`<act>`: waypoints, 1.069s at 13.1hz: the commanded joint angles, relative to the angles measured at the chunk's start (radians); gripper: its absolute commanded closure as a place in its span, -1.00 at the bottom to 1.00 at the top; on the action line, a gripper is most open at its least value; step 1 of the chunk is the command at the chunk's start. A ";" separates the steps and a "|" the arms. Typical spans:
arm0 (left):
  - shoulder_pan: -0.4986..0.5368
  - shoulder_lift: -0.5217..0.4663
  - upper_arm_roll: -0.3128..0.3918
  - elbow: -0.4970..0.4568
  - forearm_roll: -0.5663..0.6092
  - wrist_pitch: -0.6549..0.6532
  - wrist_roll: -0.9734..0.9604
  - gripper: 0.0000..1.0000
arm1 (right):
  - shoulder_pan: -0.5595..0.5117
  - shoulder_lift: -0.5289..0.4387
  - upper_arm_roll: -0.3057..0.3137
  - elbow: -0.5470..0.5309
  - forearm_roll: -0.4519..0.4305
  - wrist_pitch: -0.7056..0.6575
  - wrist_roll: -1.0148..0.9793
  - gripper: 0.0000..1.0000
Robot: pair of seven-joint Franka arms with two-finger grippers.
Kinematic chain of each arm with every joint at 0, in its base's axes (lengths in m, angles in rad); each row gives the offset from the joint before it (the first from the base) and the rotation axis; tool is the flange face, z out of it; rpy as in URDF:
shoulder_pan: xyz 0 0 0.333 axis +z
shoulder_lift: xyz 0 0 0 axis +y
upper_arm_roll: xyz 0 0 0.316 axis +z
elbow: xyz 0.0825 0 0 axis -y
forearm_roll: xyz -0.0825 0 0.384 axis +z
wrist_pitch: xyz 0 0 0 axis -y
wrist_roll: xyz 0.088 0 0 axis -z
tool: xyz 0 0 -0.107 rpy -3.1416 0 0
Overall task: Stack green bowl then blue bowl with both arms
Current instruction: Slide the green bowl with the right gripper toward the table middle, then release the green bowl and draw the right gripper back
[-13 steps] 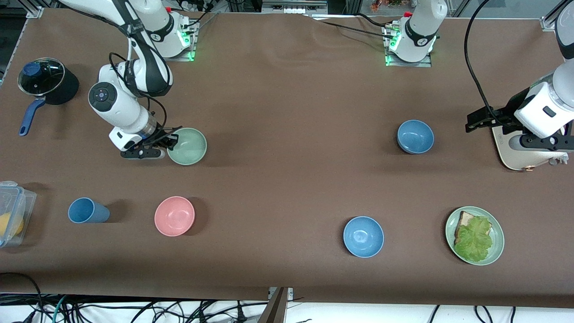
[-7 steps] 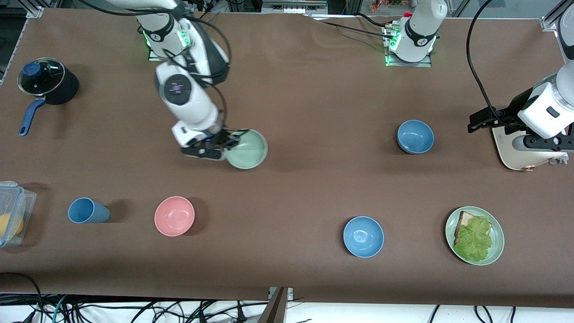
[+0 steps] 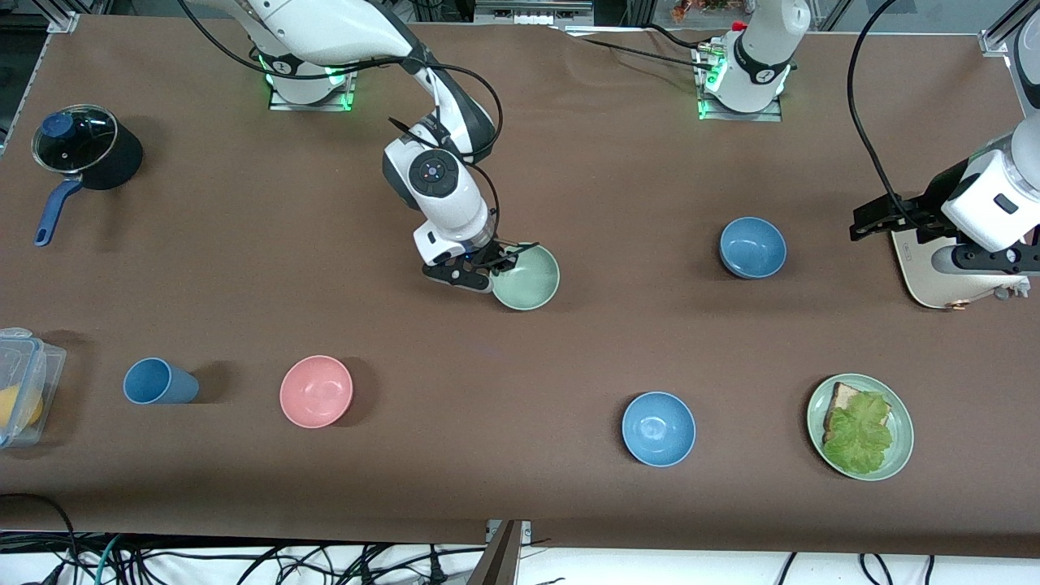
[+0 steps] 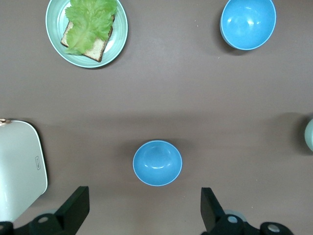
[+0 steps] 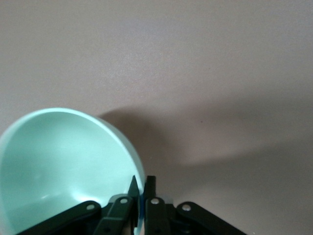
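The brown table (image 3: 569, 162) carries every bowl but the green one singly; no stacking is done yet. The right gripper (image 3: 493, 262) pinches the rim of the small matte sage-green bowl (image 3: 526, 278) at mid-table, mouth up and round, so without a long axis. The dusty steel-blue bowl (image 3: 752, 247) waits untouched below the wide-open left gripper (image 4: 142, 208).

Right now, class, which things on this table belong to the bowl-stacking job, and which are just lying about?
Part of the job:
- green bowl, pinched at its rim by the right tool
- blue bowl
- left tool, open above that blue bowl

Lying about:
- pink bowl
- brighter blue bowl
- blue cup
- plate of bread and lettuce
- lidded pot
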 commanded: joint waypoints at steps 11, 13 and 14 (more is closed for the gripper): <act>0.013 0.014 -0.010 0.033 0.009 -0.023 0.007 -1.00 | -0.047 -0.282 -0.341 0.032 0.115 -0.406 -0.542 -1.00; 0.013 0.014 -0.010 0.033 0.009 -0.023 0.007 -1.00 | -0.047 -0.353 -0.405 0.032 0.119 -0.490 -0.615 -1.00; 0.013 0.014 -0.010 0.033 0.009 -0.023 0.007 -1.00 | -0.047 -0.392 -0.436 0.032 0.119 -0.535 -0.659 -1.00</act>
